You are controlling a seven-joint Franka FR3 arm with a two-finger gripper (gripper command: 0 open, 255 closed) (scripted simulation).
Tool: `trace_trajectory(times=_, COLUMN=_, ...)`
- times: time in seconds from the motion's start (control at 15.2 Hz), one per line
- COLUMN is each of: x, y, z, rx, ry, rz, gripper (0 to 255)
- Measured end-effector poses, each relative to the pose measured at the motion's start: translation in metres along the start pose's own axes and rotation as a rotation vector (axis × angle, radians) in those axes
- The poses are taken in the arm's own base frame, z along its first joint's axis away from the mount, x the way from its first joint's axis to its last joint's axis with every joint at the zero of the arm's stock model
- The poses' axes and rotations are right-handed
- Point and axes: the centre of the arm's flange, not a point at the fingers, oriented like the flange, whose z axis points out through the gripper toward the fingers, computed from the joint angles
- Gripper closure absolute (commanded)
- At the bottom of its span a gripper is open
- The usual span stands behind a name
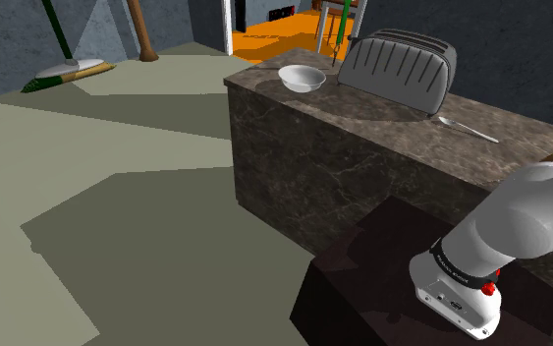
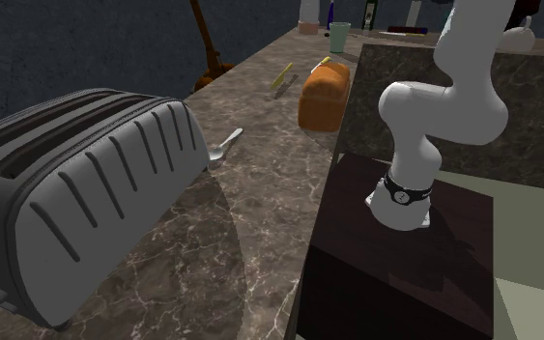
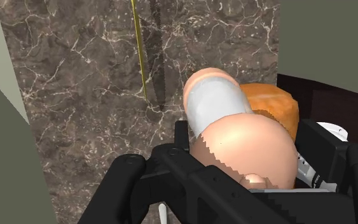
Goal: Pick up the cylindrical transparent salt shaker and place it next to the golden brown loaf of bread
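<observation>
In the wrist view the gripper (image 3: 245, 135) is clasping the salt shaker (image 3: 217, 105), a cylinder with peach-coloured ends and a pale, see-through band around its middle. The two black fingers (image 3: 316, 143) are closing on its sides, and its broad end is sitting nearest the camera. The shaker is hanging over the dark, white-veined marble tabletop (image 3: 75, 83). The golden brown loaf of bread (image 3: 278, 107) is showing just behind it, toward the dark stand (image 2: 405, 275). Whether the shaker is touching the loaf or the marble, I cannot tell. A thin yellow stick (image 3: 140, 54) is lying on the tabletop beyond the shaker. In the second exterior view the loaf is standing on the tabletop close to the stand's far corner, and the white arm (image 2: 443, 106) is rising from the stand and bending out past the top edge. A spoon (image 2: 223, 148) is lying between the loaf and the big grey toaster (image 2: 76, 203), just beside the toaster, and a pale green cup (image 2: 339, 37) is standing farther along, beyond the loaf. In the shoulder view a white bowl (image 1: 302, 78) is sitting near the tabletop's far corner, just beside the toaster, on the side away from the spoon. A broom (image 1: 68, 71) is standing on the floor (image 1: 97, 197), well apart from the tabletop.
</observation>
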Motion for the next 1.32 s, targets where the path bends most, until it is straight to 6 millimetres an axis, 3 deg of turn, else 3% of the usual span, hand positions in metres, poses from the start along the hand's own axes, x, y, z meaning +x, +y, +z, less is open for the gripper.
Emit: trace_trajectory(times=1.32, x=0.007, y=-0.001, z=0.106, rx=0.000, ry=0.000, rz=0.000, gripper=255)
